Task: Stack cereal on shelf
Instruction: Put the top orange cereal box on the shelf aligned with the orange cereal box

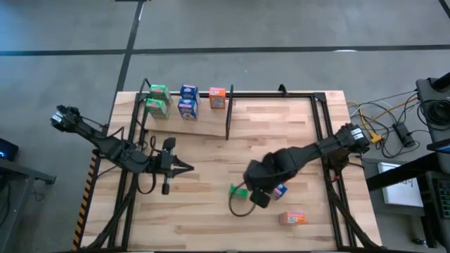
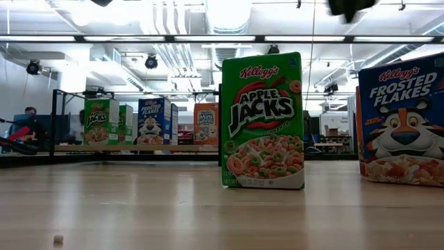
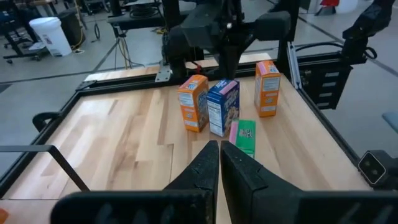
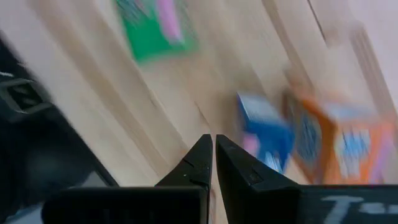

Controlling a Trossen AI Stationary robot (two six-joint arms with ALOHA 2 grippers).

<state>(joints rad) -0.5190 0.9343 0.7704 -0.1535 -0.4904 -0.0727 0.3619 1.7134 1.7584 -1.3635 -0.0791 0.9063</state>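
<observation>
Five cereal boxes stand on the shelf (image 1: 205,124) at the far left: two green (image 1: 158,99), two blue (image 1: 188,101) and one orange (image 1: 217,98). Loose on the tabletop are a green box (image 1: 238,188), a blue box (image 1: 280,190) and an orange box (image 1: 292,218). The left wrist view shows a second orange box (image 3: 194,102) beside the blue one (image 3: 222,107). My right gripper (image 4: 213,146) is shut and points down above the loose boxes, touching none. My left gripper (image 1: 188,167) is shut and empty, left of them, pointing toward them.
A black metal frame (image 1: 325,119) edges the tabletop, with a black upright rod (image 1: 228,112) at the shelf's right end. A dark cable loop (image 1: 238,209) hangs from my right arm near the green box. Bare wood stretches between the shelf and the loose boxes.
</observation>
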